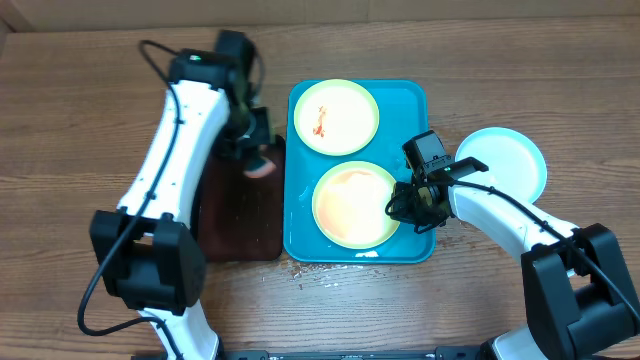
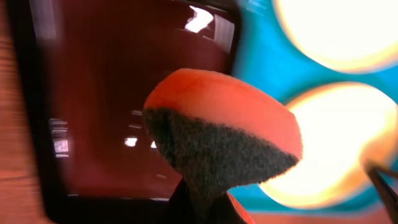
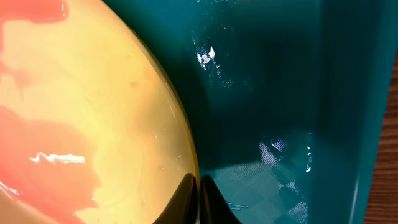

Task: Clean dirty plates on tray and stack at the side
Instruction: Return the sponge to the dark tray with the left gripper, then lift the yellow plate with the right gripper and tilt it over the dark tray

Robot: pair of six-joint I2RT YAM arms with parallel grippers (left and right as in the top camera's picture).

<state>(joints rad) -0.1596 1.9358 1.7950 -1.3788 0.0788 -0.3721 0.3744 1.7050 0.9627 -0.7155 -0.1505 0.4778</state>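
- We take the turquoise tray (image 1: 418,100) as our landmark; it lies on the wooden table (image 1: 80,120) between the two arms.
- Two yellow-green rimmed plates lie inside the tray. The far plate (image 1: 350,125) fills its far half and carries a small red-orange streak left of its middle.
- The near plate (image 1: 345,205) fills the tray's near half, and an orange film covers most of its face. The right wrist view shows thick red-orange patches on its left part.
- The light-blue plate (image 1: 510,155) lies on the table just off the tray's right rim, and its face looks clean.
- The left gripper (image 1: 256,150) is closed on a sponge (image 1: 263,165) just outside the tray's left rim, level with the far plate. In the left wrist view the sponge (image 2: 230,124) shows an orange top and a dark grey scouring face.
- A black tray (image 1: 235,220) sits against the tray's left side, and the sponge hangs over its far right corner.
- The right gripper (image 1: 405,205) is inside the tray at the near plate's right edge. Its fingertips (image 3: 189,196) are pressed together right at the rim, and we cannot tell whether the rim is caught between them.
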